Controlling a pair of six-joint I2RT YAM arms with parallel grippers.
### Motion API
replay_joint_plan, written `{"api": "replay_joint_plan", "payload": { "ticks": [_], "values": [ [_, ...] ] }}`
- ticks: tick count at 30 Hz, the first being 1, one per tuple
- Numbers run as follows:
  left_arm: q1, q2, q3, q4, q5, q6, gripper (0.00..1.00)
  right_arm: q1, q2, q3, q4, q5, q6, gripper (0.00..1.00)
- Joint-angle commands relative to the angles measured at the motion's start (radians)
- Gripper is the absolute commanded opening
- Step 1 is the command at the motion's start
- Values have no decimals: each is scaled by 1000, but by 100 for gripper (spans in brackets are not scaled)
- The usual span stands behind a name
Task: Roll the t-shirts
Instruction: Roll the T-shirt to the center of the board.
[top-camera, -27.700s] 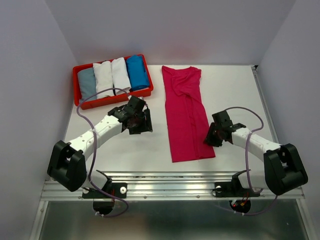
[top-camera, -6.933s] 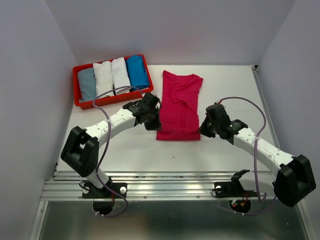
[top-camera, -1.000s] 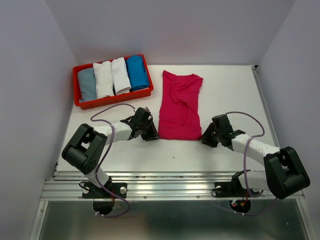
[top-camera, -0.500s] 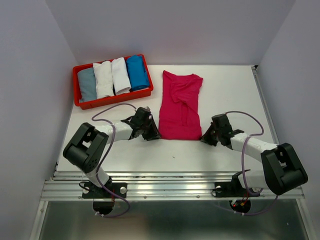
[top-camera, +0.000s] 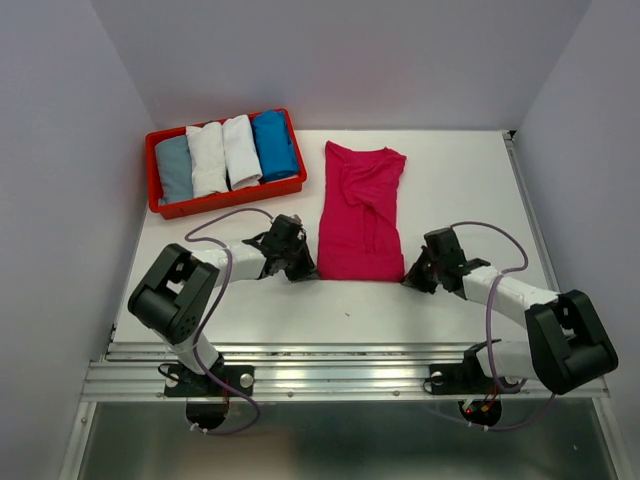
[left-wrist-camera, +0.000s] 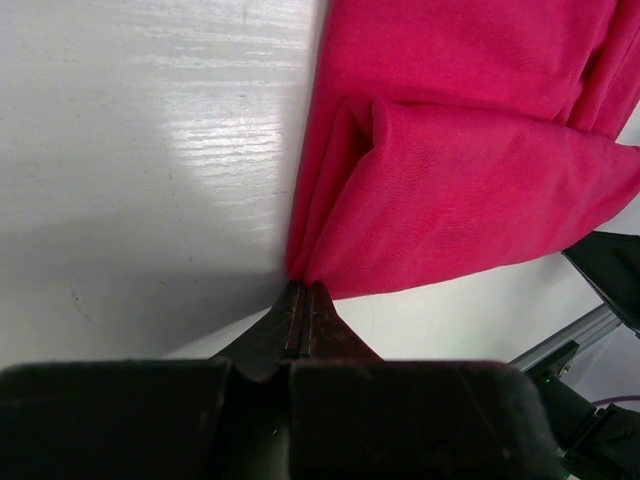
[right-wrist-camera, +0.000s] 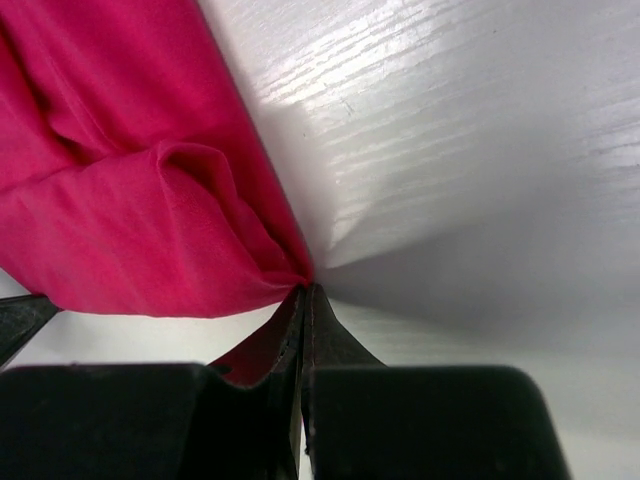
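Note:
A bright magenta t-shirt (top-camera: 360, 215) lies folded to a short length in the middle of the table, its near fold edge toward the arms. My left gripper (top-camera: 308, 272) is shut on the near left corner of that fold. In the left wrist view its tips (left-wrist-camera: 303, 287) meet where the magenta cloth (left-wrist-camera: 450, 180) gathers. My right gripper (top-camera: 408, 277) is shut on the near right corner. The right wrist view has the cloth (right-wrist-camera: 120, 200) bunching into its closed tips (right-wrist-camera: 305, 290). Both grippers sit low on the table.
A red tray (top-camera: 228, 198) at the back left holds rolled t-shirts side by side: a grey-blue one (top-camera: 173, 168), two white ones (top-camera: 207, 158) (top-camera: 241, 150) and a blue one (top-camera: 273, 143). White walls close in the left, right and back.
Both grippers have closed on the near corners of the magenta shirt's fold within the last second. The arms and the shirt have hardly shifted.

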Motion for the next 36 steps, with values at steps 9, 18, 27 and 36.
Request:
{"api": "replay_joint_plan", "payload": {
  "ticks": [9,18,27,36],
  "values": [
    [-20,-138,-76,-121,66,-2,0,-6,-143,-22,-184,-129,-77,1],
    [-54,-265,-85,-225,60,-59,0,-6,-235,3,-302,-141,-51,1],
    [-37,-250,12,-313,99,-41,0,-6,-227,103,-377,-94,-77,1],
    [15,-207,76,-353,122,-30,0,-6,-152,182,-390,-55,-103,1]
  ]
}}
